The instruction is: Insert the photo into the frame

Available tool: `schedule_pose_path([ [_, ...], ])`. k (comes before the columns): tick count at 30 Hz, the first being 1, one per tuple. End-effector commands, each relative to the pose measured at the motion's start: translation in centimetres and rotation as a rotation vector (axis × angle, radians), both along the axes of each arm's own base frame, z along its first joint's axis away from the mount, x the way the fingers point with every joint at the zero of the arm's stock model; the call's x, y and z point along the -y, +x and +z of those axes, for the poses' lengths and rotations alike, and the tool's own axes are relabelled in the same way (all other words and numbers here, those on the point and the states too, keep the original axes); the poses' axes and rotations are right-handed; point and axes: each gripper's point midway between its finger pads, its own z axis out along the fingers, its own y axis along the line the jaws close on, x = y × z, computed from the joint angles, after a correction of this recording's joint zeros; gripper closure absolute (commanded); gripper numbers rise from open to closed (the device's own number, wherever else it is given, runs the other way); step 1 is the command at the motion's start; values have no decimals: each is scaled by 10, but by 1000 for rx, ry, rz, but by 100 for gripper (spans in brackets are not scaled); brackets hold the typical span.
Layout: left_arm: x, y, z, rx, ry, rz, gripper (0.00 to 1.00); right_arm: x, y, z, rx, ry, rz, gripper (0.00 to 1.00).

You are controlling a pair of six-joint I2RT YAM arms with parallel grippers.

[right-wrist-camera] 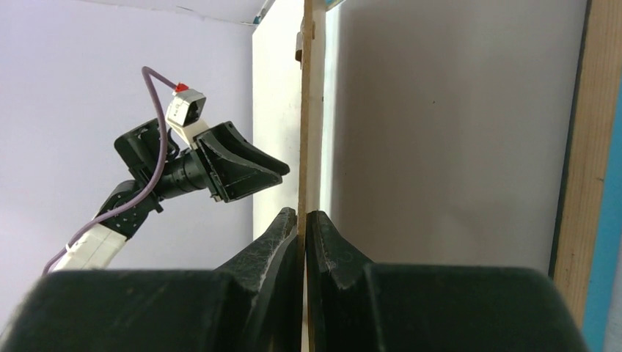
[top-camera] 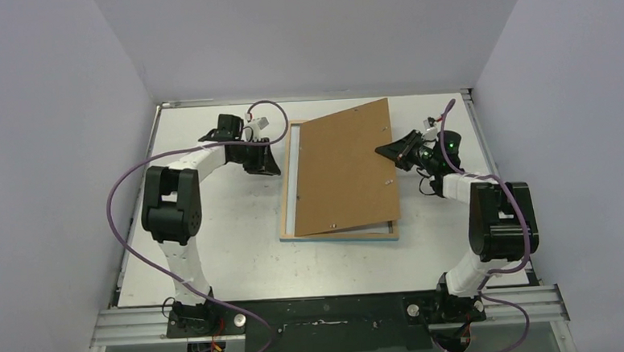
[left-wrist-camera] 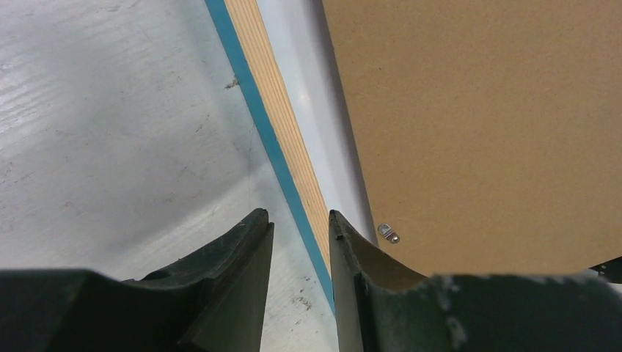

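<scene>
- From the top, we see the frame [top-camera: 352,234] lying flat on the desk [top-camera: 232,253], back side up. It sits near the middle, a bit toward 1 o'clock.
- A brown board [top-camera: 345,170] lies over the frame. It is crooked, and its 3 o'clock side is lifted.
- The right gripper [top-camera: 382,150] meets the board at its 3 o'clock edge.
- The left gripper [top-camera: 274,160] is at the frame's 9 o'clock side, up near the 10 o'clock corner.
- A pale strip [top-camera: 295,193] shows inside the frame at 9 o'clock. We cannot tell if it is the photo; we see no balloon picture.
- In the left wrist view, the left gripper [left-wrist-camera: 297,220] has its fingers [left-wrist-camera: 249,249] a little apart, with nothing pinched between them.
- One finger is over the desk [left-wrist-camera: 110,132]. The other is over the frame [left-wrist-camera: 279,110]. The blue edge runs down into the gap at 6 o'clock.
- We cannot tell if the fingers touch the frame.
- The pale strip [left-wrist-camera: 315,95] lies beside the wood, and the brown board [left-wrist-camera: 477,132] fills the 3 o'clock side. A small metal clip [left-wrist-camera: 389,233] sits on the board.
- In the right wrist view, the right gripper [right-wrist-camera: 302,216] is pinched tight on the thin edge of the brown board [right-wrist-camera: 308,110], which runs up to 12 o'clock.
- At 3 o'clock a pale sheet [right-wrist-camera: 440,132] lies in the frame [right-wrist-camera: 579,183].
- At 9 o'clock the left gripper [right-wrist-camera: 279,170] points at the board.
</scene>
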Motion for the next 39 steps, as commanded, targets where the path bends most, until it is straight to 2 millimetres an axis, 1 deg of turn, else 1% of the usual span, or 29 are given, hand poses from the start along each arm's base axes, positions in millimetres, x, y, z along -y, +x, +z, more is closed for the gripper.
schedule_pose_path([
  [1,7,7,-1,43,-13,-7,68,-5,6,39,180,51,39,95],
  [6,10,6,-13,29,-3,-10,72,-5,6,33,175,55,43,95],
  [12,11,7,-19,23,-1,-8,77,-6,9,29,172,79,42,95],
  [20,16,7,-21,17,-11,-6,77,-10,12,25,169,102,52,95],
  [39,16,4,-30,10,20,-7,78,-20,13,8,135,105,72,95],
])
